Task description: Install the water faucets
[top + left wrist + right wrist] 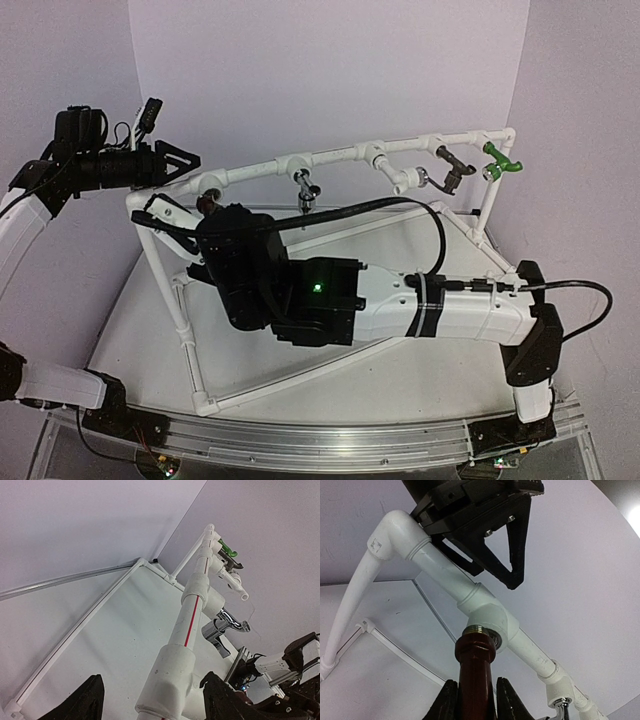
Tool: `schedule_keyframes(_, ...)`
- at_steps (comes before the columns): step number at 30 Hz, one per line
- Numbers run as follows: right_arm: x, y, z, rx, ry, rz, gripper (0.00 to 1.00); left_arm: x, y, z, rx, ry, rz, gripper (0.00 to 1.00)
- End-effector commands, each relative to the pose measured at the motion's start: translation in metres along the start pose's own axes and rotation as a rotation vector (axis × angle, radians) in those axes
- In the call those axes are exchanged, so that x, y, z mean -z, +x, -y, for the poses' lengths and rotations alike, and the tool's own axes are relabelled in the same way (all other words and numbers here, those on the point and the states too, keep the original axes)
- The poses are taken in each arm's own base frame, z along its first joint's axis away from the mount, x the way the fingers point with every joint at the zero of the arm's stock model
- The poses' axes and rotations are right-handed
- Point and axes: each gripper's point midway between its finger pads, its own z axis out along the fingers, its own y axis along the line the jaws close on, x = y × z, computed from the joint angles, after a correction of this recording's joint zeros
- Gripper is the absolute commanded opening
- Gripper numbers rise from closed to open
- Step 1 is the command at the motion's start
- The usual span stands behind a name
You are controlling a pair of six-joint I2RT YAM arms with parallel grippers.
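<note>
At about 10 o'clock in the overhead view, the left gripper (183,163) straddles the top rail of the white pipe frame (340,153) beside its corner elbow. Its jaws are spread wide and its own wrist view shows a gap on one side, so it clamps nothing and the rail can probably flex or rock under a push. Just right of it, nearer 9 o'clock, the right gripper (476,692) is closed tight on the dark brown faucet (475,662), whose threaded end sits at the mouth of the leftmost tee fitting (487,615). How far the thread has bitten cannot be told. The main risk is cross-threading, since a slight tilt of the faucet against the socket, or the frame giving way, would jam the thread. The fingers could also slip round the smooth body instead of turning it, and letting go too early might drop it to the table (140,320). Further right along the rail, from 12 towards 2 o'clock, hang the chrome lever faucet (307,190), the white faucet (405,180), the dark bronze faucet (452,172) and the green faucet (503,160), all seated. The right arm (450,310) lies across the frame's middle, and its looped cable (437,225) passes close under those spouts, where a wrist turn could snag it.
</note>
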Motion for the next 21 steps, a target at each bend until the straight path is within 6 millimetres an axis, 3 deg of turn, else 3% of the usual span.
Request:
schedule_keyframes(1, 0.0, -0.014, 0.014, -0.069, 0.049, 0.019, 0.0, -0.005, 0.021, -0.012, 0.047, -0.021, -0.07, 0.7)
schedule_keyframes(6, -0.003, -0.011, 0.019, -0.082, 0.059, 0.012, 0.0, -0.003, 0.013, -0.014, 0.05, -0.048, -0.049, 0.72)
schedule_keyframes(9, -0.001, -0.01, 0.021, -0.098, 0.054, 0.015, 0.0, 0.009, -0.004, -0.023, 0.046, -0.167, 0.023, 0.79)
schedule_keyframes(14, 0.001, -0.008, 0.03, -0.139, 0.047, 0.021, 0.0, 0.037, -0.036, -0.001, 0.002, -0.197, 0.118, 0.87)
schedule_keyframes(17, 0.0, -0.004, 0.032, -0.143, 0.049, 0.015, 0.0, 0.052, -0.033, -0.008, 0.021, -0.283, 0.149, 0.88)
schedule_keyframes(21, 0.003, -0.004, 0.037, -0.154, 0.048, 0.018, 0.0, 0.074, -0.012, -0.023, 0.052, -0.415, 0.158, 0.88)
